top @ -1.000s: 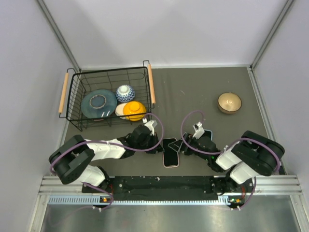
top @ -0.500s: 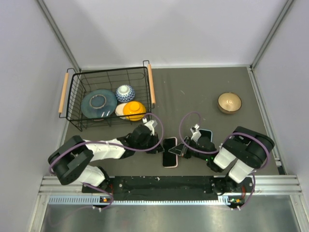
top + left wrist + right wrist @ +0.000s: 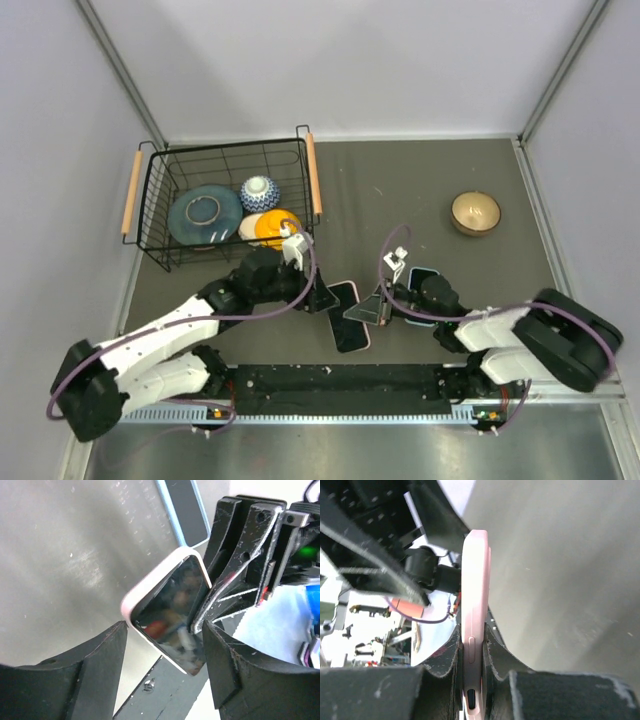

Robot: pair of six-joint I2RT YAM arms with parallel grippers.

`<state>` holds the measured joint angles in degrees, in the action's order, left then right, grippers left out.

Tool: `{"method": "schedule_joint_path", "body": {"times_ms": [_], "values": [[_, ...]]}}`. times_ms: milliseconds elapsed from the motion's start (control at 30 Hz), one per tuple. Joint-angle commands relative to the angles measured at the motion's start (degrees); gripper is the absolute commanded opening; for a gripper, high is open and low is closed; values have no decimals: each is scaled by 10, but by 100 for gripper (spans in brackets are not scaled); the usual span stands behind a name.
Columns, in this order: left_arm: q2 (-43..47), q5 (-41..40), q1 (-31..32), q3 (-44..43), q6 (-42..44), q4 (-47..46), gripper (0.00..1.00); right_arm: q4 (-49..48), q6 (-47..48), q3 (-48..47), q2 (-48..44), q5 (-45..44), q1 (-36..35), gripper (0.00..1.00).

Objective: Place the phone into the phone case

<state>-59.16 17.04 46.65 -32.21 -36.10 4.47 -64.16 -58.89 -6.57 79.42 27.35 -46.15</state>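
Apparently seating | right gripper [image 3: 472, 645] pinches phone case [image 3: 474, 605], phone [image 3: 172, 615] inside | left gripper [image 3: 165, 630] spread, empty | next, likely: press corners

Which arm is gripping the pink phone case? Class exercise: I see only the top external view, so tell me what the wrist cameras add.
Observer: The right gripper. Its wrist view shows the jaws shut on a long edge of the phone case.
Operator: And the left one?
Observer: The left gripper is open, with one finger on either side of the case.
Operator: Is the phone in?
Observer: The left wrist view shows the phone inside the pink rim, its glossy screen facing the camera.
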Motion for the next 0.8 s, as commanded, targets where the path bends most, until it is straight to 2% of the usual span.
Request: {"method": "schedule_joint_path", "body": {"times_ms": [0,67,200,267,367,467,600,767], "values": [[72,158,-56,-11,56,-7,65,92,56,-45,-132,88,6,0],[92,201,-89,-3,59,-16,63,133,70,-58,-173,109,6,0],[158,262,-103,6,68,-31,64,226,79,-76,-268,113,6,2],[178,285,-103,25,58,-94,64,261,86,-87,-300,122,6,2],[207,318,-104,57,12,-198,65,211,49,-82,-307,136,6,2],[214,327,-104,76,-24,-257,65,151,12,-78,-288,147,6,2],[189,338,-104,81,-42,-278,65,73,-23,-66,-264,159,6,2],[158,340,-104,85,-38,-288,65,21,-46,-61,-247,166,6,2]]}}
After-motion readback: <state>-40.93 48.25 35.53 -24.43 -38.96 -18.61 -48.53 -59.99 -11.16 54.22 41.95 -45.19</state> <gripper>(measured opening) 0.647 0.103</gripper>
